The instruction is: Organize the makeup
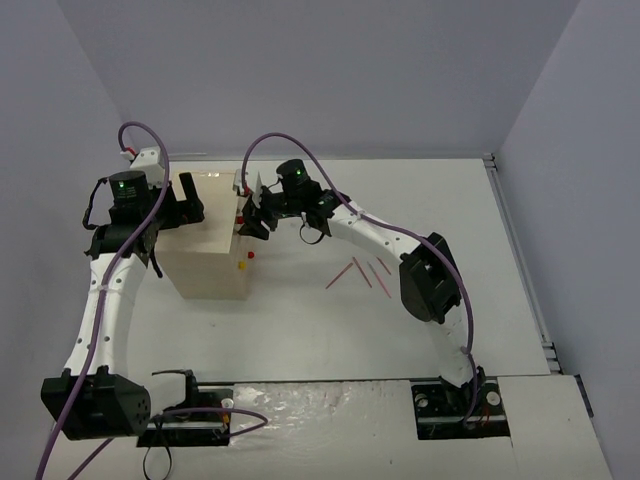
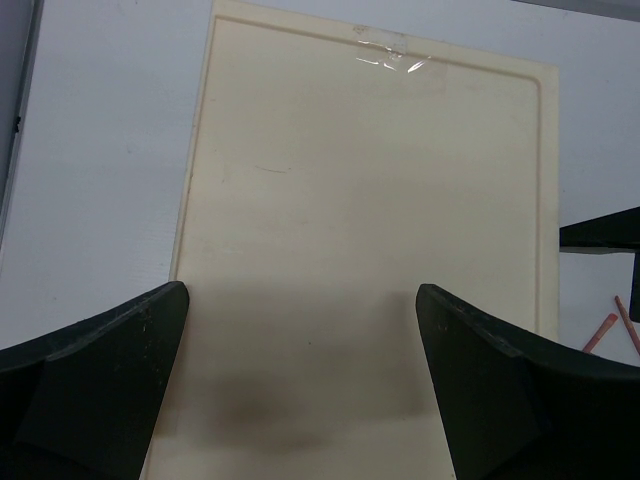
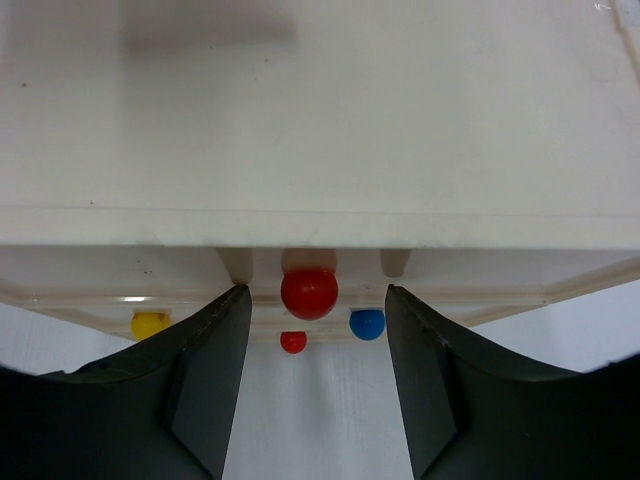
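Observation:
Of the makeup, only several thin reddish-pink pencils (image 1: pixel 358 272) show, lying loose on the white table right of the cream box (image 1: pixel 205 255); two pencil ends (image 2: pixel 603 330) appear at the left wrist view's right edge. My left gripper (image 1: pixel 187 207) hovers open over the box's flat lid (image 2: pixel 370 200), with nothing between its fingers. My right gripper (image 1: pixel 252 222) is at the box's right face. Its fingers stand open on either side of a large red knob (image 3: pixel 309 292), with a gap on each side.
The box front carries more knobs: a yellow one (image 3: pixel 150 323), a small red one (image 3: pixel 292 342) and a blue one (image 3: pixel 367 323). A strip of clear tape (image 2: pixel 385 57) sits at the lid's far edge. Grey walls enclose the table on three sides.

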`<state>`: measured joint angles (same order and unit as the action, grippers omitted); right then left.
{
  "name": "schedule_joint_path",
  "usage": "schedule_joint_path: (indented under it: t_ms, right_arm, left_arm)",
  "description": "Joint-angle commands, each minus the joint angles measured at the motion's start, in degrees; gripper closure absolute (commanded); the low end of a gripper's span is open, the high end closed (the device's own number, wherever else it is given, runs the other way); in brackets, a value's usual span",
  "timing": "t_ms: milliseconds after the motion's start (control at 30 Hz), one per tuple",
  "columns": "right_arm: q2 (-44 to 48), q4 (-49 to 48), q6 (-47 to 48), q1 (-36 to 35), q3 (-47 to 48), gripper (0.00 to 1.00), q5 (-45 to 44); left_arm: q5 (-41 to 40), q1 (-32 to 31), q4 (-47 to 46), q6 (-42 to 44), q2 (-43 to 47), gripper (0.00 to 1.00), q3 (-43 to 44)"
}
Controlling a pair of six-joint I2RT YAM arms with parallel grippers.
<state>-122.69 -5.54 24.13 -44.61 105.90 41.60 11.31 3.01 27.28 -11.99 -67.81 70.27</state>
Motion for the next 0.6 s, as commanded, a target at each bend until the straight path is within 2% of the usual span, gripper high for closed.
schedule_joint_path:
  t_ms: [0,200,400,567]
  right_arm:
    - [2.21,-3.7,0.7,-0.8,3.43,0.5,0.87]
    - [3.05,-3.76,0.91,-1.09,3.02,0.6,0.77]
    - [4.22,-3.75,0.94,-1.19,2.43,0.65,0.68]
    - [5.83,-3.68,0.98,-1.27,1.85,0.74,0.15]
  left_arm:
    - [0.73,-0.11,-1.07,-0.21,0.14,0.03,-0.05]
    - [1.09,-0.03,-1.09,-0.33,-0.13,0.03,-0.05]
    - [1.2,-0.02,-1.03,-0.55,-0.36,0.03,-0.37]
    - [0.99,-0.1,-0.97,-0.67,-0.48,0.03,-0.63]
